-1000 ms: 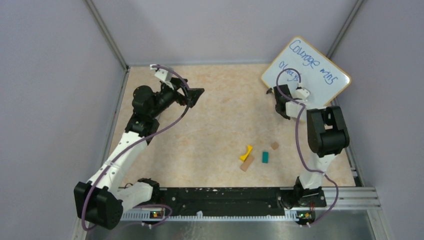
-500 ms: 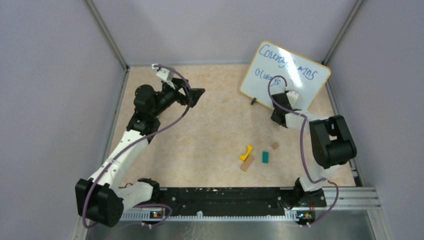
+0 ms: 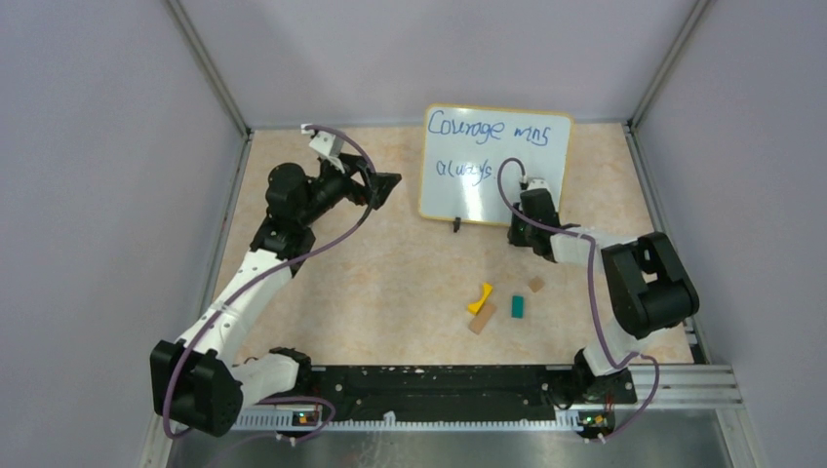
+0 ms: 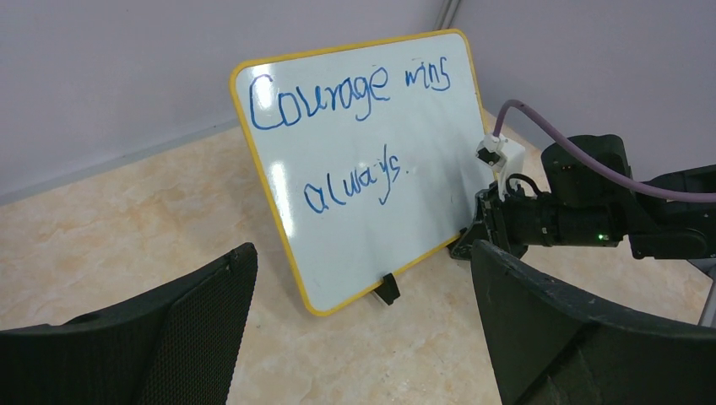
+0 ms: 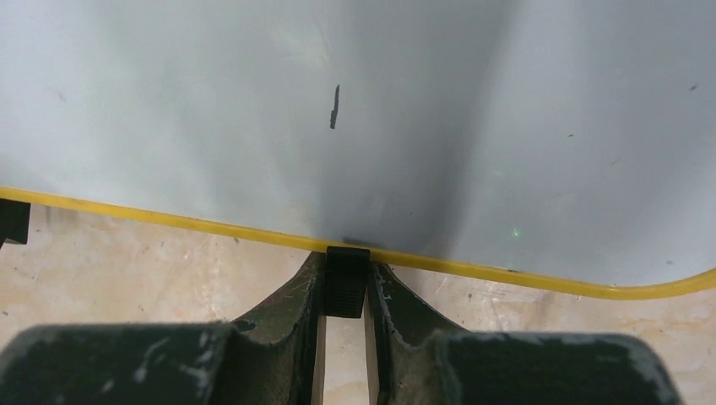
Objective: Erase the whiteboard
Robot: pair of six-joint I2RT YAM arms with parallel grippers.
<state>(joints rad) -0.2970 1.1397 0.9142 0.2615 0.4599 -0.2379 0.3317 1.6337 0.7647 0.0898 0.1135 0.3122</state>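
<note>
The whiteboard (image 3: 495, 161) stands upright at the back middle, white with a yellow frame and blue writing "Courage mins always". It also shows in the left wrist view (image 4: 363, 160) and fills the right wrist view (image 5: 355, 118). My right gripper (image 3: 522, 231) is shut on the board's right black clip foot (image 5: 346, 280), fingers either side of it. The other clip foot (image 3: 455, 226) rests on the table. My left gripper (image 3: 383, 187) is open and empty, left of the board and facing it.
A yellow piece (image 3: 480, 297), a tan block (image 3: 482, 318), a teal block (image 3: 518, 306) and a small brown block (image 3: 536, 285) lie on the table in front of the board. Walls close the back and sides.
The right gripper has dragged the whiteboard by its foot from the back right corner to the back middle and turned it square to the front. The left arm has barely moved.
</note>
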